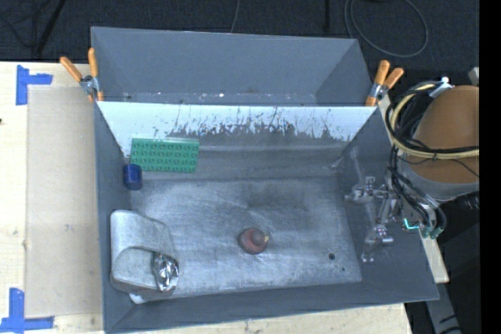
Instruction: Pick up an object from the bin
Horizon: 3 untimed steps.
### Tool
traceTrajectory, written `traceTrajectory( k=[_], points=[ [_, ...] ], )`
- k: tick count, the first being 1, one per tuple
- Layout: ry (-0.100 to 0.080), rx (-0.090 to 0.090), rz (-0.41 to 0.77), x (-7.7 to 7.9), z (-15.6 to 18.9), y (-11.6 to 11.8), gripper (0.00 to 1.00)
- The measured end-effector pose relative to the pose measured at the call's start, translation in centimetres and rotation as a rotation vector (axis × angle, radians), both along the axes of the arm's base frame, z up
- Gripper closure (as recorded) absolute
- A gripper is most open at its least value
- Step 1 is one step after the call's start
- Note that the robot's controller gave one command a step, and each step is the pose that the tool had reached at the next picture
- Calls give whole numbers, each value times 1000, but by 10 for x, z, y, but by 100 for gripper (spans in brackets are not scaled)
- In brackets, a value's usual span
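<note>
Grey bin [235, 74]; green brick [164, 156] lies crosswise.

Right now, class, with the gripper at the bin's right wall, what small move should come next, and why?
Probably a shift left, toward the small reddish round thing lying alone mid-floor. The gripper is by the right wall over bare floor, and that thing is nearest; the green studded plate and the cup lie far left.

Nothing legible — no lettering (nor any numeral) reads on the bin [235, 66].
</note>
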<state>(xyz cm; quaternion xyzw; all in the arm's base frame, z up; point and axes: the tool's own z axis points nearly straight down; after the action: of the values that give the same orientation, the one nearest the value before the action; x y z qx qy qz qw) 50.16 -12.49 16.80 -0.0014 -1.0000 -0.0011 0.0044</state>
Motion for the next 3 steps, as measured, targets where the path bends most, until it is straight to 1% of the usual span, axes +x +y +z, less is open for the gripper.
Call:
traceTrajectory(
  k=[1,2,3],
  points=[
    [-1,3,87,21,-85,58,0],
    [-14,-3,207,16,-96,117,0],
    [-13,-1,282,48,-96,196,0]
  ],
)
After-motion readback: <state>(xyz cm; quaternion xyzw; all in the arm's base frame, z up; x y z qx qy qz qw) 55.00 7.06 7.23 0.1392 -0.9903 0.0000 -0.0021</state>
